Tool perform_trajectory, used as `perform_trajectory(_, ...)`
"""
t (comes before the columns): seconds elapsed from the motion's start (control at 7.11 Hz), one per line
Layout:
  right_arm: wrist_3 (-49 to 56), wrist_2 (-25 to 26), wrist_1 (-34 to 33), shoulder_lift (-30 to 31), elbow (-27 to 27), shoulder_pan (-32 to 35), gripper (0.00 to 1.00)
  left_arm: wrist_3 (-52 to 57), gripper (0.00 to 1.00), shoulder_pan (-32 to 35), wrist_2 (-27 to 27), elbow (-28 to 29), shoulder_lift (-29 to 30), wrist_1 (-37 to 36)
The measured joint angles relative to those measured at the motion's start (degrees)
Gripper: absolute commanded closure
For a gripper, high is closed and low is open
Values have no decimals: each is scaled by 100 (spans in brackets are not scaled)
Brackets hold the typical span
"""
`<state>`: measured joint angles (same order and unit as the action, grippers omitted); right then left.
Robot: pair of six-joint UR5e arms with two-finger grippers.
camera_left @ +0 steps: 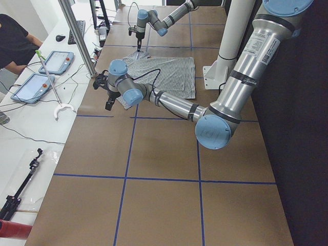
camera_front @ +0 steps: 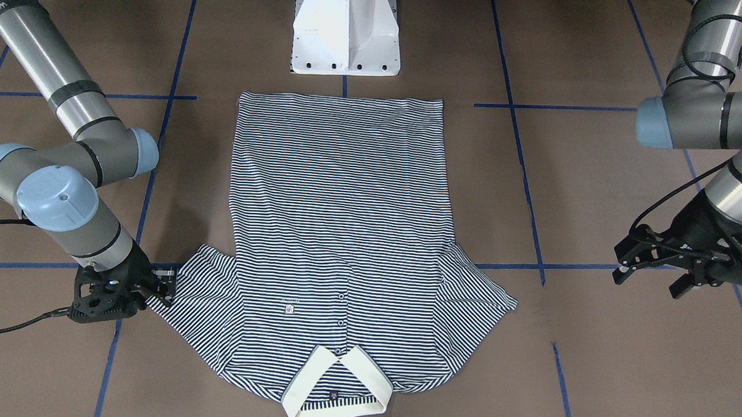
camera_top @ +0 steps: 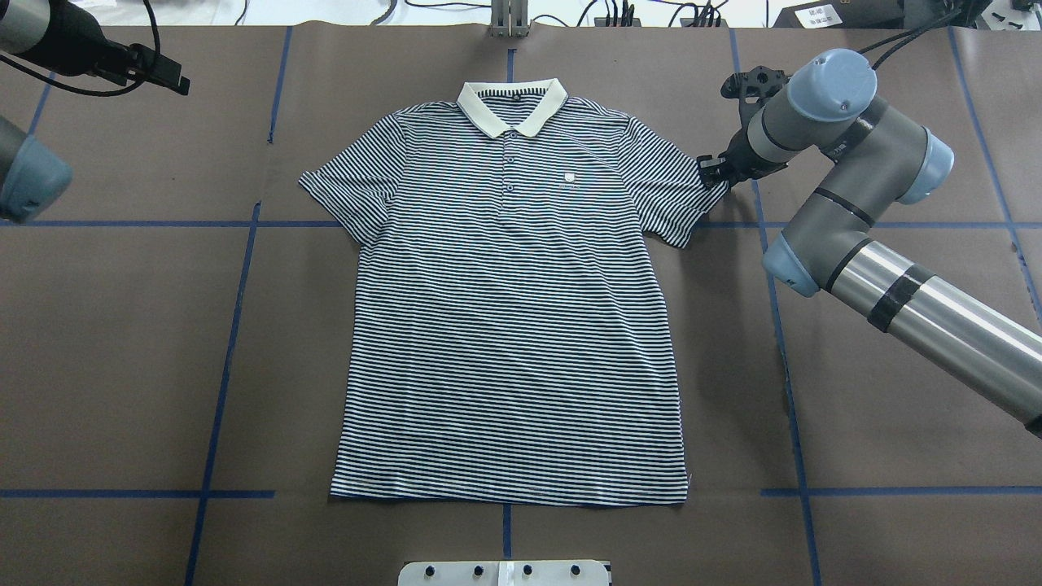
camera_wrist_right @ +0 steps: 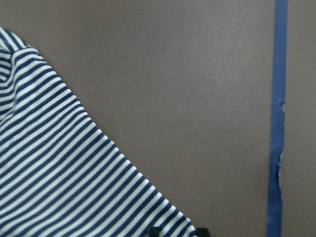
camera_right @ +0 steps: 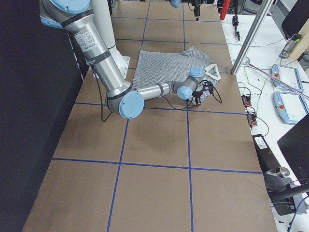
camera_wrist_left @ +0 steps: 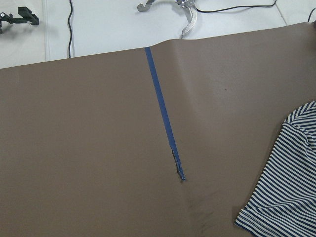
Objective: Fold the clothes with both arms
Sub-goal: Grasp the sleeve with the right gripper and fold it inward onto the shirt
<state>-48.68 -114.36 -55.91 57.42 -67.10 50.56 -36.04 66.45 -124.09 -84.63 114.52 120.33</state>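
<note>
Judging it light and limp, pinch the polo shirt point(camera_top: 513, 325) at sleeve hems; right claw point(camera_top: 710, 172) touches the two-o'clock sleeve point(camera_top: 667, 187), closure unclear; left claw point(camera_front: 649, 281) spread.

The right arm point(camera_front: 68, 222) and left arm point(camera_front: 701, 115) are jointed tubes with dull grey joint housings, round light-blue caps point(camera_front: 56, 197) and polished silver links ringed by black bands. One cap has a small hole at its centre. A white label with print too small to read wraps each upper link. Black cables point(camera_front: 15, 327) trail along the links. The right hand point(camera_front: 158, 285) and left hand point(camera_front: 649, 277) are black, skeletal and two-fingered. The white base point(camera_front: 346, 35) has a row of dark screw holes
</note>
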Motion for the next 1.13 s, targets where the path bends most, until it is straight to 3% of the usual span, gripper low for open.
perform_trajectory(0.42, -57, -25, 19, -6, -129, -9, 100, 0, 1, 0, -1, -7, 16, -1)
perform_trajectory(0.84, -61, -485, 12, -62, -590, -10, 100, 2, 1, 0, -1, -37, 2, 0)
perform_trajectory(1.13, -165, -621, -10, -516, -594, -94, 100, 10, 1, 0, -1, -43, -13, 2)
